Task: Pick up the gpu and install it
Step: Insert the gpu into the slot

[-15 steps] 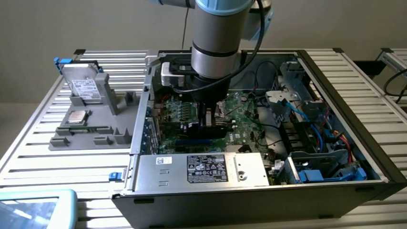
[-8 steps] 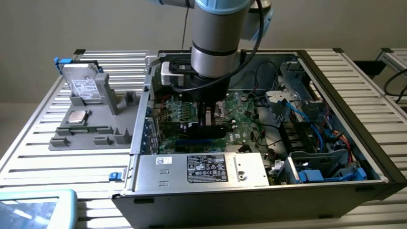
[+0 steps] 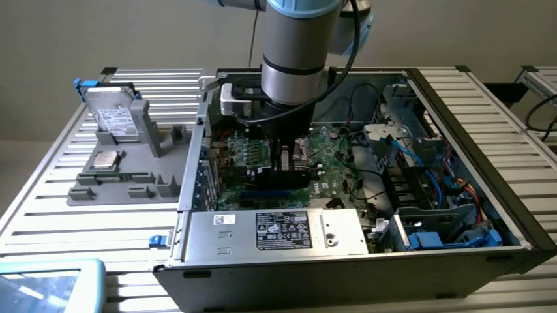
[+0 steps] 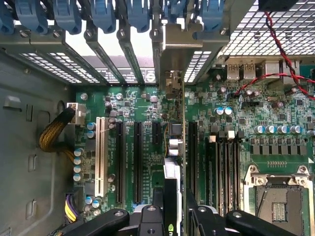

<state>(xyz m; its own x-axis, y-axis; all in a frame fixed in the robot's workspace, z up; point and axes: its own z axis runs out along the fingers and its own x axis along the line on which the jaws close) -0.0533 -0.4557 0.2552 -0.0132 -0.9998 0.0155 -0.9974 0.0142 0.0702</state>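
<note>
The gpu [image 4: 173, 142] appears edge-on in the wrist view, a thin upright card running from my fingers [image 4: 147, 219] to its metal bracket at the case's rear wall. It stands over the motherboard [image 4: 142, 98], between the long black expansion slots [image 4: 138, 162]. I cannot tell whether its edge sits in a slot. My gripper [image 4: 172, 216] is shut on the card. In the exterior view my gripper [image 3: 284, 156] is low inside the open computer case [image 3: 348, 254], with the black gpu [image 3: 280, 177] under it against the green motherboard [image 3: 335, 153].
Blue slot latches [image 4: 103, 14] line the case's rear wall. A power supply [image 3: 278, 229] lies along the case's near side, with drive bays and cables [image 3: 435, 189] on the exterior view's right. A grey fixture holding a silver hard drive [image 3: 113, 117] stands outside, on the left.
</note>
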